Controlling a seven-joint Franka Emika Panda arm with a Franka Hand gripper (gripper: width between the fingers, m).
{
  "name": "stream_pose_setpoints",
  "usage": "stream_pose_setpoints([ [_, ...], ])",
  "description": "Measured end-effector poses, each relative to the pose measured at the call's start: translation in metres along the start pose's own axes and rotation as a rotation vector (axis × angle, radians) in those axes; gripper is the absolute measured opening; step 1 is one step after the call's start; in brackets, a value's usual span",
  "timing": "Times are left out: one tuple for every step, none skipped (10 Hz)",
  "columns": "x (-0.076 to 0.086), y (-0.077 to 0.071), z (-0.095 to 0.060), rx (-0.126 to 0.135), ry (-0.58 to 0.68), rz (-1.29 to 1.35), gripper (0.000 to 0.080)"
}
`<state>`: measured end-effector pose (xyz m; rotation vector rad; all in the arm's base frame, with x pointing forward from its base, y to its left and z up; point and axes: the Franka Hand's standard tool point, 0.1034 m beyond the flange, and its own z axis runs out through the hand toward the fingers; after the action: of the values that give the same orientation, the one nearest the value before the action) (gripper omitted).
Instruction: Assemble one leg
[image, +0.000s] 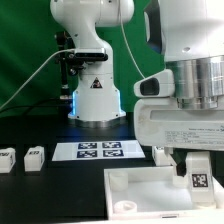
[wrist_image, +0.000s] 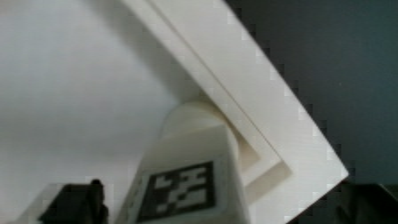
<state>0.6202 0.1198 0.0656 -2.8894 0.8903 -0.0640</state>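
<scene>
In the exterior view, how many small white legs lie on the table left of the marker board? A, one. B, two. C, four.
B: one leg at the picture's edge and a second leg beside it lie left of the marker board.

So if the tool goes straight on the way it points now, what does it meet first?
Probably the plate: the tool holds a leg pointing at its edge, so the leg would touch first. Depth is unclear.
</scene>
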Motion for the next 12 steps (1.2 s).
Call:
stream_pose_setpoints([
  [0.0,0.0,0.0001,0.0,0.0,-0.025,0.0649],
  [-0.0003,-0.0002,0.0003,0.001,-0.001,0.003,0.0649],
  [-0.0004,-0.0001,0.0006,0.0,-0.001,0.035,0.0513],
  [-0.0009,-0.0005,0.0009,0.003,-0.003,0.095,0.0513],
  [-0.0018,-0.001,0.0014,0.003,-0.005,0.222,0.0374],
  [-0.0015,0.0003,0.0021,0.001,-0.005,0.307,0.0274],
  [-0.0021,-0.0002,0.0023,0.002,-0.006,0.369,0.0274],
  [-0.0024,-0.0005,0.0025,0.003,-0.008,0.472,0.0274],
  [-0.0026,-0.0005,0.0027,0.003,-0.008,0.522,0.0274],
  [-0.003,-0.0008,0.003,0.003,-0.01,0.637,0.0274],
  [-0.005,-0.0026,0.0044,0.001,-0.011,0.773,0.0274],
  [-0.0072,-0.0071,0.0057,0.003,-0.009,0.896,0.0274],
])
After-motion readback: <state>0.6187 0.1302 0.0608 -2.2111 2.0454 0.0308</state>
